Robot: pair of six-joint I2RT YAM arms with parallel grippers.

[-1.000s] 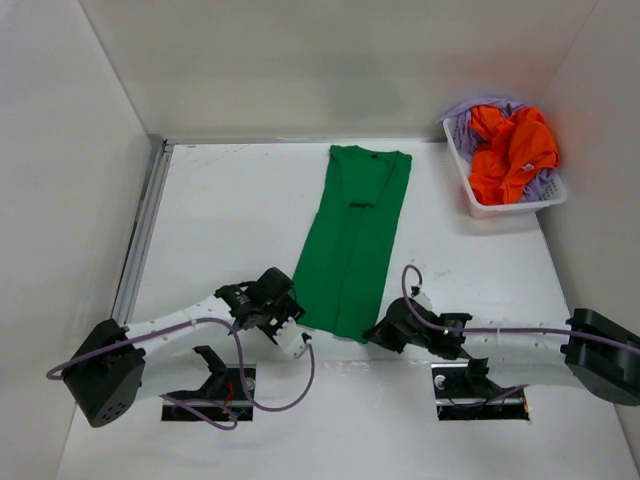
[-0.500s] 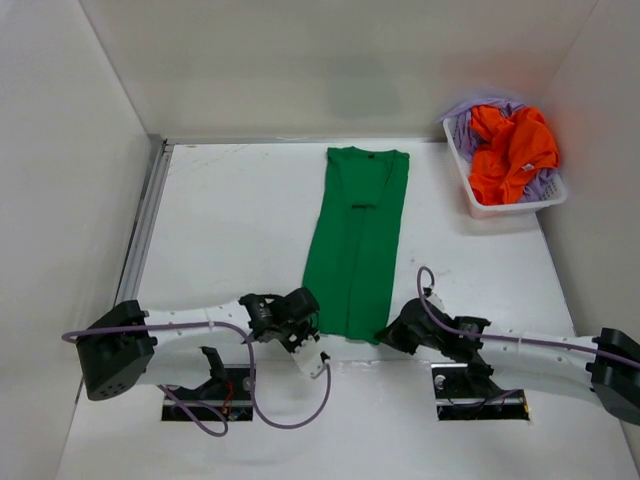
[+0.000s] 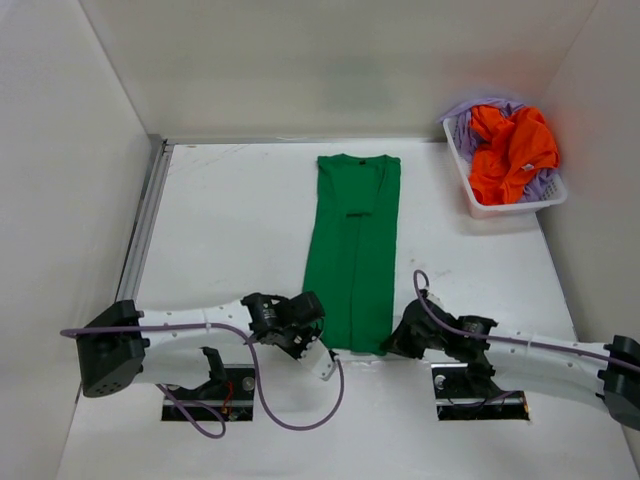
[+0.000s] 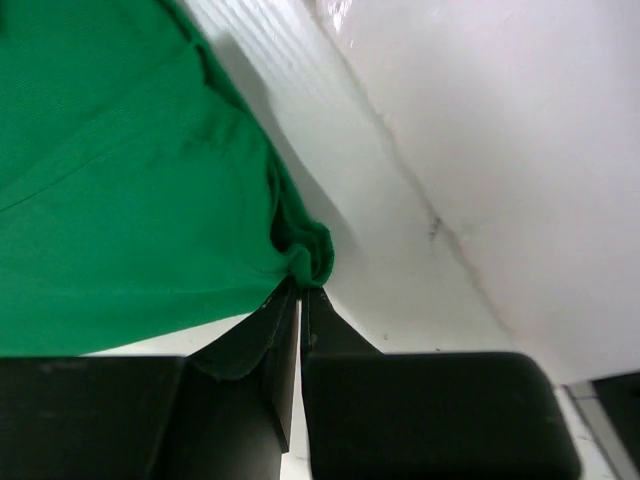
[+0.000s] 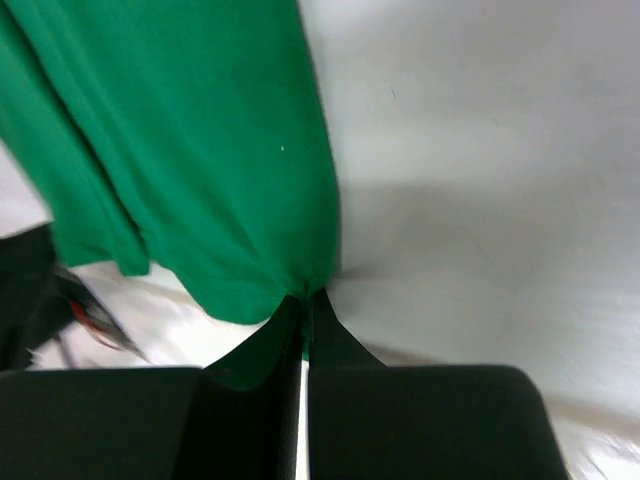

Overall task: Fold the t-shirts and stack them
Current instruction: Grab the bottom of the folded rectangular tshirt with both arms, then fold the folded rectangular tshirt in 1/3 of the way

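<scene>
White table (image 3: 230,220): left gripper (image 4: 300,295) and right gripper (image 5: 303,300) each pinch a near hem corner of green cloth t-shirt (image 3: 355,250), presumably for folding.

I have the left gripper (image 4: 301,298) pinched tight on a bunched corner of the green t-shirt (image 4: 130,190), which lies on the white table (image 4: 480,140).

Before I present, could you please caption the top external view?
Left gripper and right gripper pinch near corners of the green t-shirt; orange t-shirt and lavender t-shirt lie in the basket.
</scene>
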